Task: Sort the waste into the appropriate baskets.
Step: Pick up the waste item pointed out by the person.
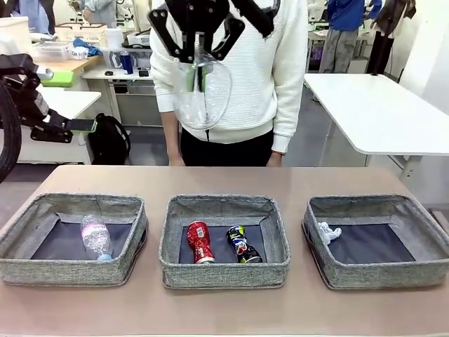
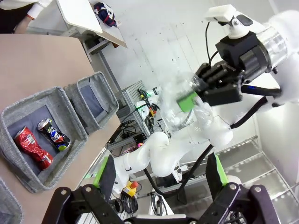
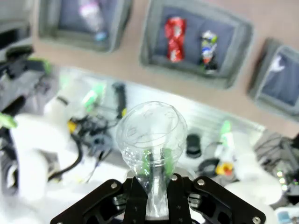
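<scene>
1. The right claw [image 1: 198, 57] hangs high above the surface [image 1: 224, 309], clenched on the base of a clear plastic cup [image 1: 203, 95] whose long axis points down, mouth lowermost.
2. The left basket [image 1: 74, 239], already holding the clear plastic bottle [image 1: 96, 237], lies below and toward the robot's left of the cup; two crushed cans fill the middle basket [image 1: 224, 240].
3. The left claw [image 2: 161, 179] stands released, holding nothing, raised at the left side.

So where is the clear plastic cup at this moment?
The clear plastic cup hangs high in the front view, clamped in the right gripper, in front of the person and above the middle basket.
</scene>
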Action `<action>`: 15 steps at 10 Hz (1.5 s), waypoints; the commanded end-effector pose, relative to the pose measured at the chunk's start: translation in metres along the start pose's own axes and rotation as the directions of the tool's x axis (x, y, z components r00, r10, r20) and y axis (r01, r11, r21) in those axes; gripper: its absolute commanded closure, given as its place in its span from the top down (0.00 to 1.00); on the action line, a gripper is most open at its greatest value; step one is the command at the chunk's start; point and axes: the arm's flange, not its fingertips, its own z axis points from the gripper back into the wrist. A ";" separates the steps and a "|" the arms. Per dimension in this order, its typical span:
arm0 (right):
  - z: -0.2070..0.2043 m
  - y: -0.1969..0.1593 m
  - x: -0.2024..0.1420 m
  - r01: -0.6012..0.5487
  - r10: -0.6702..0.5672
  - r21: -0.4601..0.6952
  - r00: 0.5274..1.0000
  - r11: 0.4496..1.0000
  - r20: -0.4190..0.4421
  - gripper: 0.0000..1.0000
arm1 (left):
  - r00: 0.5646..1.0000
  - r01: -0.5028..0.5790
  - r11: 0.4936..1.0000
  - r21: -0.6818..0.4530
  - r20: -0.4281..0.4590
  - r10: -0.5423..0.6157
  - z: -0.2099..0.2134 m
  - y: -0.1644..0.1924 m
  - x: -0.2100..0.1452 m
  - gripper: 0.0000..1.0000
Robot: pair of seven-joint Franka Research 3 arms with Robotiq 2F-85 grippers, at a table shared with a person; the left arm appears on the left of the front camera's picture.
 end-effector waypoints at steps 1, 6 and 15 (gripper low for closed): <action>0.026 0.002 0.001 0.146 -0.142 0.048 0.987 0.988 -0.074 0.11 | 1.000 0.025 0.999 -0.022 0.009 -0.025 -0.002 -0.001 -0.002 1.00; 0.035 0.001 -0.004 0.192 -0.193 -0.064 0.981 0.979 -0.007 0.11 | 1.000 0.025 0.999 -0.022 0.009 -0.025 -0.002 -0.001 -0.002 1.00; 0.019 -0.011 -0.012 0.172 -0.172 -0.038 0.985 0.984 -0.019 0.11 | 1.000 0.025 0.999 -0.022 0.009 -0.025 -0.002 -0.001 -0.002 1.00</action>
